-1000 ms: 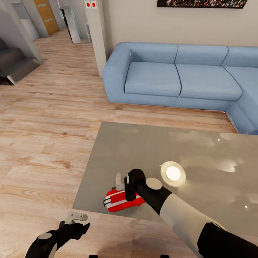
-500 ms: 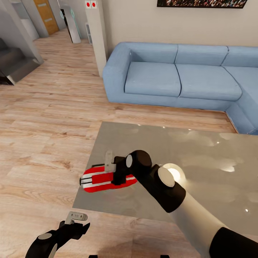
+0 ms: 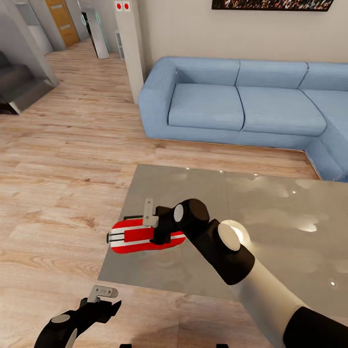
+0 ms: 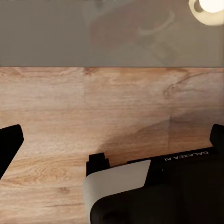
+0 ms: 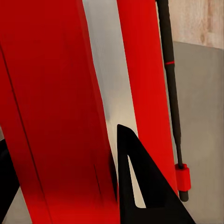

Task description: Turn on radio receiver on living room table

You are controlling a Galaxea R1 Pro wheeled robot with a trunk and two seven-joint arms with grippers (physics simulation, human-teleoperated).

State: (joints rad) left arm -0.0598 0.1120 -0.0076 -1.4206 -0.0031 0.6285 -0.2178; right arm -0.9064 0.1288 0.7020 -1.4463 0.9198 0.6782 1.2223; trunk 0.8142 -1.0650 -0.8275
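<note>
1. Head view: our right gripper (image 3: 151, 223) holds the radio receiver (image 3: 133, 237), lifted above the left part of the glossy grey table (image 3: 270, 212). We judge a move of the radio is under way. The left gripper (image 3: 103, 293) hangs over plank floor.
2. Left wrist view: black fingers (image 4: 10, 144) stand spread, holding nothing.
3. Right wrist view: rounded red shell, white band, thin wire handle (image 5: 169, 84); the jaws clamp it.

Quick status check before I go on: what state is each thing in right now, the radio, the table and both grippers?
radio receiver: held in the right gripper, lifted off the table; on or off cannot be told.
table: glossy top, the radio held above it.
right gripper: holding the radio, fingers astride it.
left gripper: holding nothing, low over the wood floor, off the table.
</note>
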